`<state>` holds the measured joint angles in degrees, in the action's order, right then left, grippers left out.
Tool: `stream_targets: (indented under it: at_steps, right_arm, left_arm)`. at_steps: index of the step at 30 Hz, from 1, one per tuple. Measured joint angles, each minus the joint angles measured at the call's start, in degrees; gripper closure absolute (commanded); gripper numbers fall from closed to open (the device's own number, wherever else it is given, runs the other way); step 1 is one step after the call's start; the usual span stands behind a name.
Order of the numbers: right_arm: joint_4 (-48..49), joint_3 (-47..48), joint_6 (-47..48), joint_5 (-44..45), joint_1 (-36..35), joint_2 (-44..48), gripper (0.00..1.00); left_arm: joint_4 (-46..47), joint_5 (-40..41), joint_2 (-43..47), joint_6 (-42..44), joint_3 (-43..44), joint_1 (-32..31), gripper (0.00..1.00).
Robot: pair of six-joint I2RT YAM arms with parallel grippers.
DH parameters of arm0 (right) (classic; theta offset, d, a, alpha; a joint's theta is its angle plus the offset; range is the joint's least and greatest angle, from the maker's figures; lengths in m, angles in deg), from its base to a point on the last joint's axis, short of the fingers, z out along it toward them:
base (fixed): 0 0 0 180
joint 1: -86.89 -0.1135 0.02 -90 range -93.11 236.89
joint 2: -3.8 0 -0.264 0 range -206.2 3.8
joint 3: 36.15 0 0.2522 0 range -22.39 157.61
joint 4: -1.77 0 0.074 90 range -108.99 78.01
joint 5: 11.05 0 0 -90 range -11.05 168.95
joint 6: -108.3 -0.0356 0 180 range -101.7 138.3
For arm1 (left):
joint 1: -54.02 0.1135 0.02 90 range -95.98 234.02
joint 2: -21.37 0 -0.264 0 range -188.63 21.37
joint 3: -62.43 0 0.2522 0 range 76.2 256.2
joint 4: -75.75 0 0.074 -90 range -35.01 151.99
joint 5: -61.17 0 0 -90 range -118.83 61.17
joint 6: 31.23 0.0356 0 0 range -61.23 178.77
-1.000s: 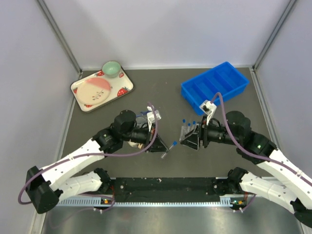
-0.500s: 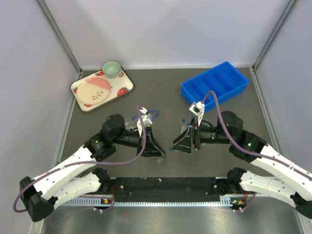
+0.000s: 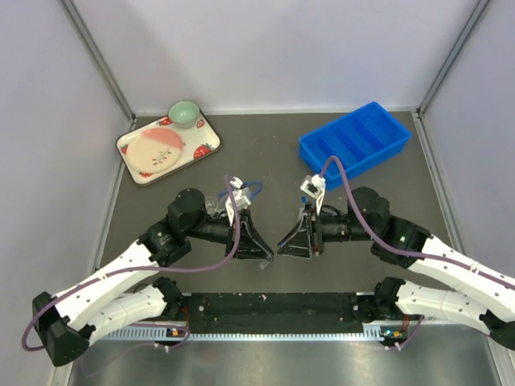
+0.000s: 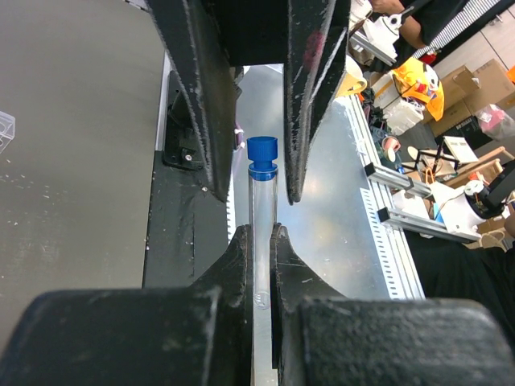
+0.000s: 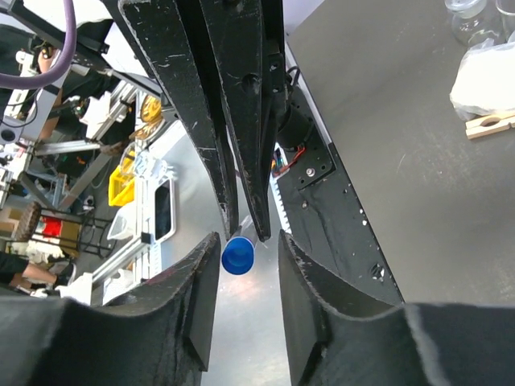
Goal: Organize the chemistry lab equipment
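The right gripper (image 3: 282, 248) travelled left and a little nearer from where it had been a second before. It ended with its fingertips just beside those of the left gripper (image 3: 265, 256). Its jaws narrowed on the way and came to straddle the blue cap (image 5: 237, 256) of the clear tube (image 4: 261, 213). The left gripper, carrying that tube, drew back left and nearer during the first half second. In the top view the tube, earlier plain to see, became mostly hidden between the two grippers.
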<state>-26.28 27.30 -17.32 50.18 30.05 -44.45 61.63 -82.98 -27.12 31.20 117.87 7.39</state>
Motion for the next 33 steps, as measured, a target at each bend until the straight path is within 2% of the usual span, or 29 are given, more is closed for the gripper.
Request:
stream_targets:
  at_steps: [9,11,13,14,16,17,20,27,33]
  right_arm:
    - [0.4,0.0,0.0,0.6,-0.8,-0.1,0.99]
    - [0.3,0.0,0.0,0.7,-0.8,-0.1,1.00]
    - [0.1,0.0,0.1,1.0,-0.8,-0.1,1.00]
    - [-0.1,0.0,0.1,1.2,-0.8,-0.1,1.00]
    - [-0.6,0.0,0.4,2.2,-0.8,-0.1,1.00]
    - [-0.5,0.0,0.5,2.9,-0.8,-0.1,1.00]
    - [-0.8,0.2,1.1,5.6,-0.9,0.1,1.00]
    - [-6.3,2.1,4.2,14.4,-1.0,0.8,1.00]
    - [-16.0,6.0,7.8,27.4,-0.7,1.7,1.00]
  left_arm:
    - [0.0,0.1,-0.2,-0.6,0.0,0.0,1.00]
    - [0.0,0.2,-0.3,-0.7,0.0,0.0,0.85]
    - [-0.1,0.2,-0.7,-0.7,0.0,0.0,0.78]
    - [-0.1,0.4,-0.9,-0.8,0.0,0.0,0.64]
    - [-0.2,1.0,-1.4,-0.3,0.0,0.0,0.50]
    - [-0.2,1.6,-1.7,-0.2,0.0,0.0,0.39]
    - [-1.3,3.1,-2.7,0.6,0.0,0.0,0.21]
    - [-3.6,6.5,-3.3,2.1,0.1,0.0,0.02]
    - [-10.6,13.7,-4.1,4.8,2.9,0.0,0.01]
